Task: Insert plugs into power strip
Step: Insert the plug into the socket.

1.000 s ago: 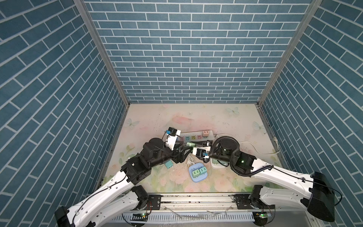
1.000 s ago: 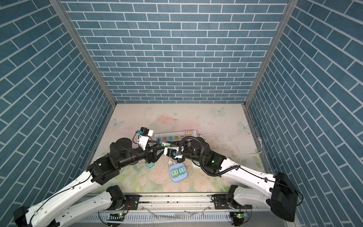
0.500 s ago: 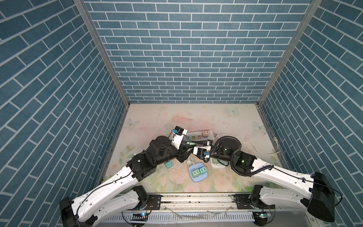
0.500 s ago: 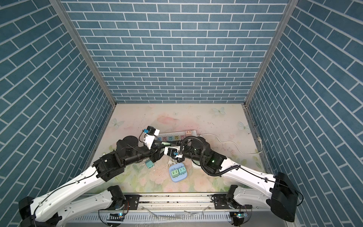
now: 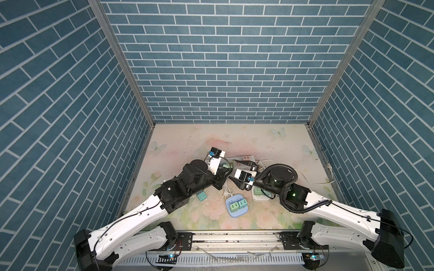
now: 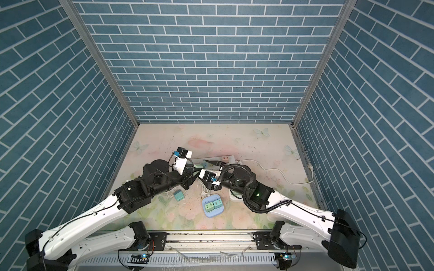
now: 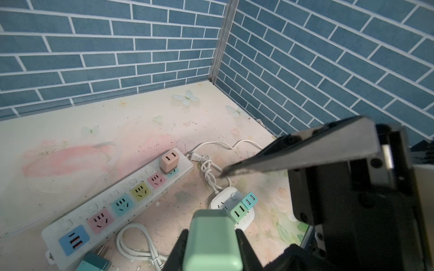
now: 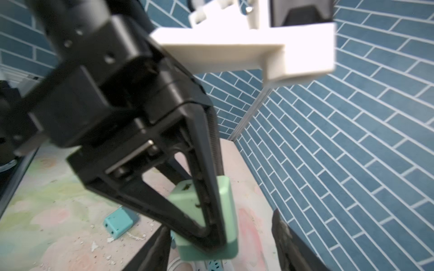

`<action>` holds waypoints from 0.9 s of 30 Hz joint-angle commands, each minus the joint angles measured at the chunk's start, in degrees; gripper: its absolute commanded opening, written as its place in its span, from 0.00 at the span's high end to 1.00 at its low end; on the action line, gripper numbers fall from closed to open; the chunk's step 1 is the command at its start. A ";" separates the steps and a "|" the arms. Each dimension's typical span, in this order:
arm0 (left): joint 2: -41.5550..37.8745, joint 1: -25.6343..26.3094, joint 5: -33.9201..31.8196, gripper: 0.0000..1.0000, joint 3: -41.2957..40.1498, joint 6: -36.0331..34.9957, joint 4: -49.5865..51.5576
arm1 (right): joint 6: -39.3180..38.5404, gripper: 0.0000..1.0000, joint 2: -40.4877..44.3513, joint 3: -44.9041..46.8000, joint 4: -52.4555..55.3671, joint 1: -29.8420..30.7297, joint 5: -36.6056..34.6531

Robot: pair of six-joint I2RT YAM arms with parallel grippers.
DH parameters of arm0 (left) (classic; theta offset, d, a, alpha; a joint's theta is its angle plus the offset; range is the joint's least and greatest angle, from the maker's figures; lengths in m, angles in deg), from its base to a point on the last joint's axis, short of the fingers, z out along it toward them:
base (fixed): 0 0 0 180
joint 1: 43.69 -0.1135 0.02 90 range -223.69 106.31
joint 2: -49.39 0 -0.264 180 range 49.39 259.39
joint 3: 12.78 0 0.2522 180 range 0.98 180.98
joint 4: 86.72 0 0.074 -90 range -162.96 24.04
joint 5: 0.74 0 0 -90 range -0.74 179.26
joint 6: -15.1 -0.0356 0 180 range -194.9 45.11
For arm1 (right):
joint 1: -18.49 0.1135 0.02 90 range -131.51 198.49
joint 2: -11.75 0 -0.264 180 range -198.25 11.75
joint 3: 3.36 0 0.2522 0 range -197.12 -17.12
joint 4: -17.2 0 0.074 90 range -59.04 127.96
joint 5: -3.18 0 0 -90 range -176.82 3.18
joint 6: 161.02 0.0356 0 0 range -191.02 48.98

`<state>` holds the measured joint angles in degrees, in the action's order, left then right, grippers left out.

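A mint-green plug (image 7: 211, 246) hangs above the table with my left gripper (image 7: 212, 234) shut on its sides. The right wrist view shows the same plug (image 8: 225, 204) in that black finger (image 8: 206, 187), and my right gripper (image 8: 218, 244) stands open around it, fingers off the plug. Both grippers meet over the middle of the table in a top view: left gripper (image 5: 226, 167), right gripper (image 5: 232, 176). Below lies the long white power strip (image 7: 185, 165) with coloured sockets. A pinkish-tan plug (image 7: 169, 163) sits in its far end.
A small white strip (image 7: 223, 199) carries a green plug (image 7: 238, 210) and a teal plug (image 7: 249, 201). A blue strip (image 5: 231, 214) near the front holds a green plug and a teal plug. A loose teal plug (image 5: 201, 196) and coiled white cords (image 7: 131, 244) lie on the table.
My left gripper moved in toward the right one and shut on the green plug. The right gripper's jaws opened off that plug.
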<state>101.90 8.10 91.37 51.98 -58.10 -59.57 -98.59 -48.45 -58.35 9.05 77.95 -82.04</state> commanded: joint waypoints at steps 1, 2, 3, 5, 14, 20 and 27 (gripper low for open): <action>-2.48 0.13 -4.70 1.00 1.57 -7.00 3.93 | 14.48 0.20 5.46 -2.15 -5.23 -0.11 -13.23; -3.05 0.14 -7.59 1.00 1.88 -8.42 5.30 | 19.29 0.20 7.70 -2.84 -3.55 -0.14 -15.89; -3.61 0.12 -9.65 1.00 1.84 -10.26 6.44 | 24.09 0.20 10.23 -3.06 -1.64 -0.14 -18.41; -4.53 0.09 -12.33 1.00 0.72 -14.51 7.17 | 33.06 0.03 15.15 -1.86 0.46 -0.12 -22.32; -4.92 0.13 -8.56 1.00 -7.81 -33.66 0.50 | 49.39 0.03 26.26 3.37 0.99 -0.06 -21.19; 3.15 0.07 -7.38 1.00 -5.38 -41.57 -0.64 | 49.25 0.03 23.86 2.20 1.67 -0.06 -23.06; 17.68 -5.21 0.12 1.00 -0.02 -45.99 -1.77 | 44.75 0.03 25.42 3.71 -1.73 -0.13 -20.94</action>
<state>116.13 5.65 87.00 49.23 -100.81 -59.16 -52.48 -24.26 -55.23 10.47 77.79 -103.97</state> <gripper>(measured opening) 0.310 0.972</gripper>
